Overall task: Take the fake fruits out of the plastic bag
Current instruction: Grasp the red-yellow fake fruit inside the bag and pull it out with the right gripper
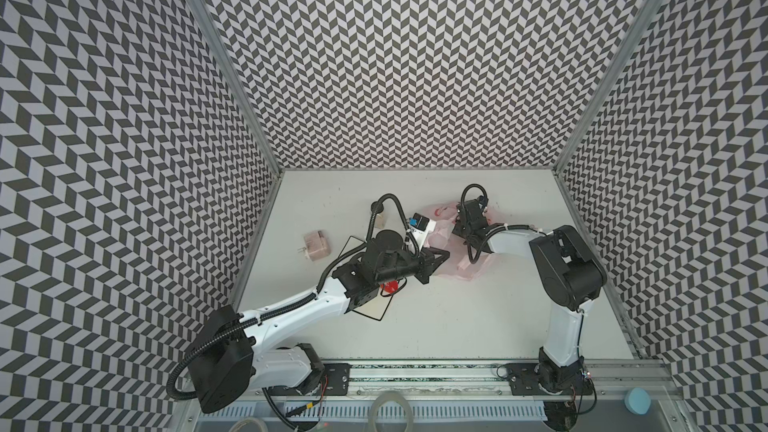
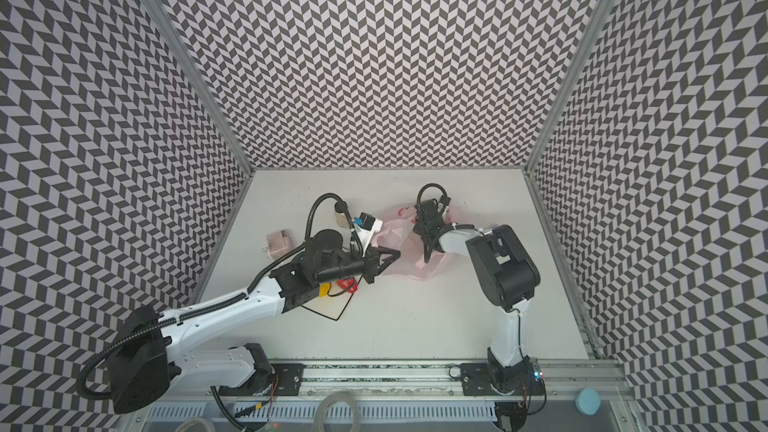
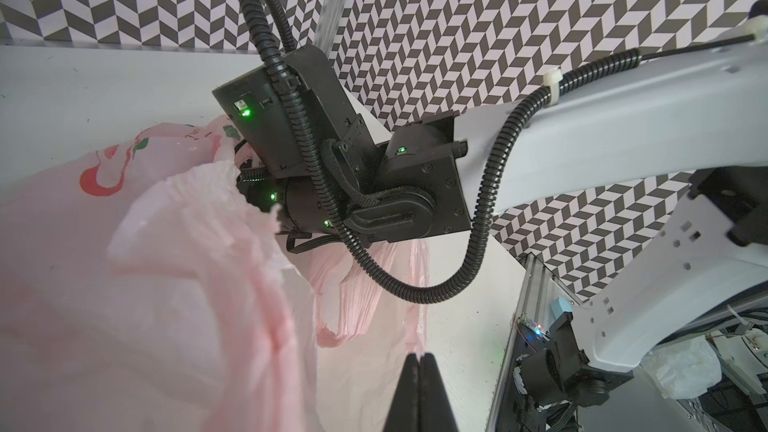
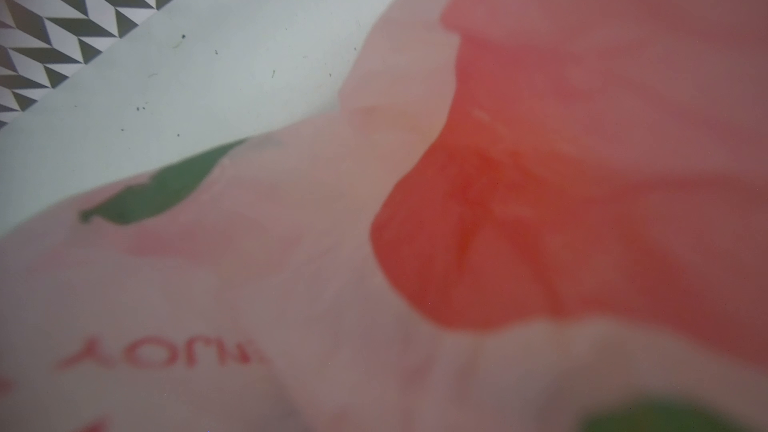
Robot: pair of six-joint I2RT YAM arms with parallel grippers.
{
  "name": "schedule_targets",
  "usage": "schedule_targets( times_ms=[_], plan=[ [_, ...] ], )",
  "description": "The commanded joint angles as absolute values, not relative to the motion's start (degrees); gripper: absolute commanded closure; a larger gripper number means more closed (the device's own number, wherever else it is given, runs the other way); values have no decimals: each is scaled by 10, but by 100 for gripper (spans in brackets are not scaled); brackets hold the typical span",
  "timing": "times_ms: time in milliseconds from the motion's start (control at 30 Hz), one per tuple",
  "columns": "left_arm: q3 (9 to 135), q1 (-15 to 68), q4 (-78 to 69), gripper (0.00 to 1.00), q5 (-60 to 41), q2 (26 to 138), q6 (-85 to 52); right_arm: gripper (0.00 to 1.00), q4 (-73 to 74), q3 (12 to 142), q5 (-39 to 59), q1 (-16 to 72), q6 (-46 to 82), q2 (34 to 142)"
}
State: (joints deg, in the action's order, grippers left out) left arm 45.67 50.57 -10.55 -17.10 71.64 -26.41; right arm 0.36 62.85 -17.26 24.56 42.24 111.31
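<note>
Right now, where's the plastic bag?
In both top views the plastic bag sits crumpled mid-table toward the back wall, right of the white plate and under the right arm's wrist. The left gripper is shut on its edge.

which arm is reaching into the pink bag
The right arm: its tip is buried in the plastic bag, while the left gripper pinches the bag's edge from outside.

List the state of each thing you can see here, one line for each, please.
bag, crumpled on the table, one strip pinched up.
left claw, shut on the bag.
right claw, inside the bag mouth, tips hidden, open or shut unclear.
red fruit, out of the bag, at the plate's edge.
plate, lying flat, partly hidden.
</note>
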Motion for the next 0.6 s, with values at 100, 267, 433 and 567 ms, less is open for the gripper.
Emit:
schedule_targets(
  times_ms=[100, 267, 433, 567],
  plan=[
    [459, 508, -101, 100, -114, 700, -273, 52, 23, 621, -147, 243, 404, 1067],
    [434, 497, -119, 100, -97, 684, -292, 56, 28, 568, -97, 244, 380, 992],
    [417, 477, -136, 100, -96, 679, -314, 59, 36, 506, -40, 250, 352, 904],
    [412, 463, -149, 100, -100, 685, -324, 60, 58, 470, 55, 255, 319, 844]
  ],
)
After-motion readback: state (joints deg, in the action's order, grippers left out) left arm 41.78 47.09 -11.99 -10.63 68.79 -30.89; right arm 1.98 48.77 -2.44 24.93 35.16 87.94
